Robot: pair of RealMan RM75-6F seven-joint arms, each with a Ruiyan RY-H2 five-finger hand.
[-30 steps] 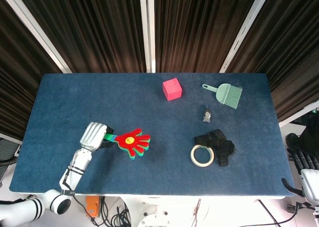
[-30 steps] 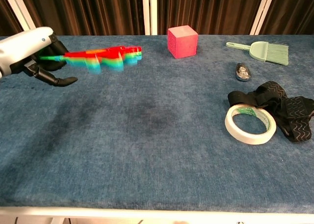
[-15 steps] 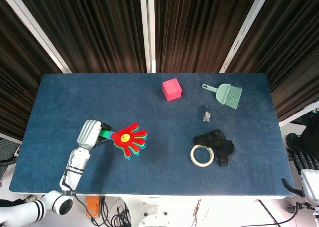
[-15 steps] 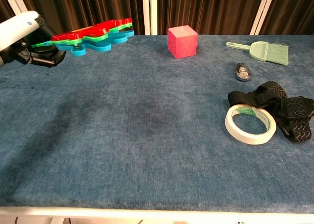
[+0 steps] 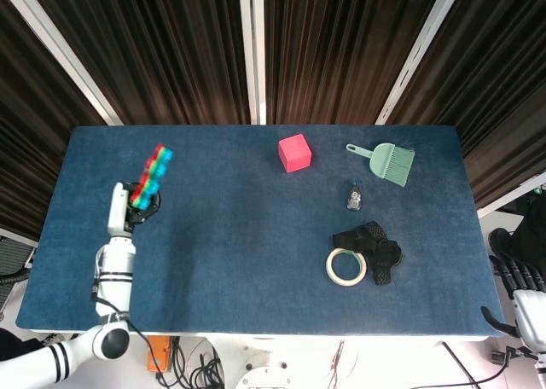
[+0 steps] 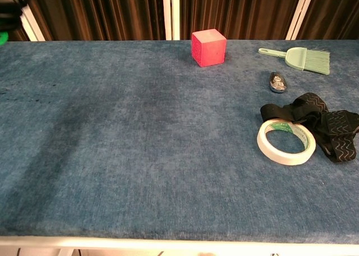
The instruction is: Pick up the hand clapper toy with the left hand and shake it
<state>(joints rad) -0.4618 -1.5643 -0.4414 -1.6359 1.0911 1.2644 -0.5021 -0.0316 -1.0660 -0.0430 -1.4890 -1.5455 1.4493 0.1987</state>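
One hand clapper toy [image 5: 154,175], one pink cube [image 5: 294,153], one green brush [image 5: 385,162], one tape roll [image 5: 346,267], one black strap [image 5: 375,246], one small metal clip [image 5: 354,198].

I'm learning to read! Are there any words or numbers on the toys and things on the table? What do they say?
There are no words or numbers that can be read here.
The tape roll has green marks printed inside its ring, but they are too small and blurred to read.
The hand clapper toy in the left hand is blurred; no writing shows on it.
The pink cube, green brush and black strap show no writing.
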